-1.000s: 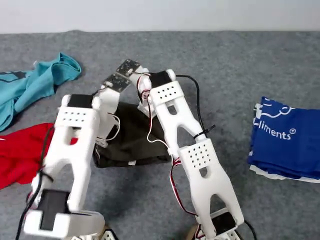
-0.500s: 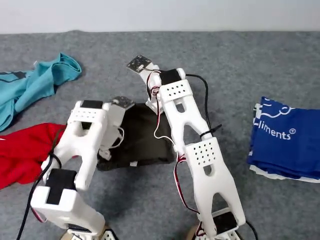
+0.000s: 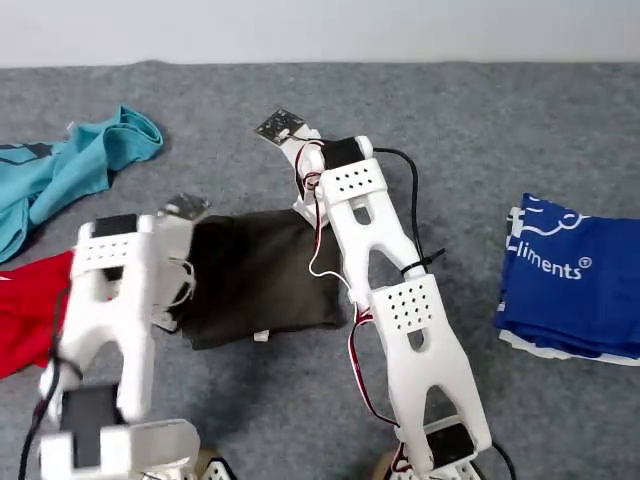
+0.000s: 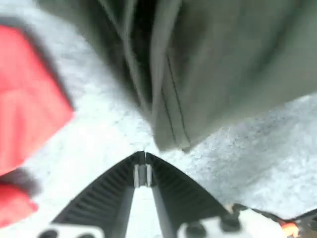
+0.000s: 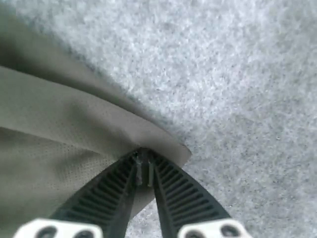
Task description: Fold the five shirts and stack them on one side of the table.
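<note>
A dark olive shirt (image 3: pixel 260 275) lies folded at the table's middle. My right gripper (image 3: pixel 303 208) is at its far right corner; in the right wrist view the gripper (image 5: pixel 143 166) is shut on that shirt's edge (image 5: pixel 74 129), and creases run into the tips. My left gripper (image 3: pixel 172 300) is at the shirt's left edge. In the left wrist view it (image 4: pixel 142 168) is shut with nothing in it, over grey table just short of the dark shirt (image 4: pixel 213 74). A red shirt (image 3: pixel 25 310) (image 4: pixel 29 99) lies crumpled at the left.
A teal shirt (image 3: pixel 70 165) lies bunched at the far left. A folded blue shirt (image 3: pixel 575 270) sits on a white one at the right edge. Bare grey table (image 3: pixel 470 140) lies between the arms and that stack.
My left arm has drawn back to the left off the dark shirt, uncovering a little more of its left side. The right arm shifted slightly farther away, then stayed at the corner.
</note>
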Robot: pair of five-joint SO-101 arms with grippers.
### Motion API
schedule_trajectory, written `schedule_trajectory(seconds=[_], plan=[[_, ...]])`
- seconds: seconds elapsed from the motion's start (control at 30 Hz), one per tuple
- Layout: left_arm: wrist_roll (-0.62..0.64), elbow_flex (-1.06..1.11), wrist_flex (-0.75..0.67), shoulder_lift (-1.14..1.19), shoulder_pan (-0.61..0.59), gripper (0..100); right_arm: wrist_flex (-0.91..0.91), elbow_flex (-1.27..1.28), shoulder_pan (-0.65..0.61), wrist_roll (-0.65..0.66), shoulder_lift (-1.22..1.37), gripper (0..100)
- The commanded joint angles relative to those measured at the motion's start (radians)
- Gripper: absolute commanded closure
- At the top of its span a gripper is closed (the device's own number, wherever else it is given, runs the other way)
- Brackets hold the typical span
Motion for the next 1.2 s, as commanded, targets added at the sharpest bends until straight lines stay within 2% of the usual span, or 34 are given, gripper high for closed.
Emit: schedule_trajectory(seconds=[0.0, 0.2, 0.3, 0.5, 0.73, 0.93, 1.17], plan=[[-0.023, -0.050, 0.037, -0.187, -0.011, 99, -0.010, -0.054, 0.022, 0.000, -0.022, 98.9], [0.014, -0.128, -0.008, -0.285, -0.011, 99, 0.025, -0.150, 0.016, 0.000, -0.024, 98.9], [0.063, -0.147, -0.089, -0.269, 0.009, 99, 0.071, -0.233, 0.005, 0.000, -0.022, 98.9], [0.146, -0.153, -0.230, -0.123, 0.144, 99, 0.101, -0.269, 0.005, 0.000, -0.018, 98.9], [0.192, -0.306, -0.292, 0.095, 0.255, 99, 0.125, -0.249, -0.010, -0.002, 0.010, 98.9], [0.192, -0.446, -0.327, 0.322, 0.244, 99, 0.104, -0.247, -0.007, -0.002, 0.082, 98.9], [0.186, -0.544, -0.330, 0.488, 0.133, 99, 0.102, -0.247, 0.007, -0.002, 0.104, 98.9]])
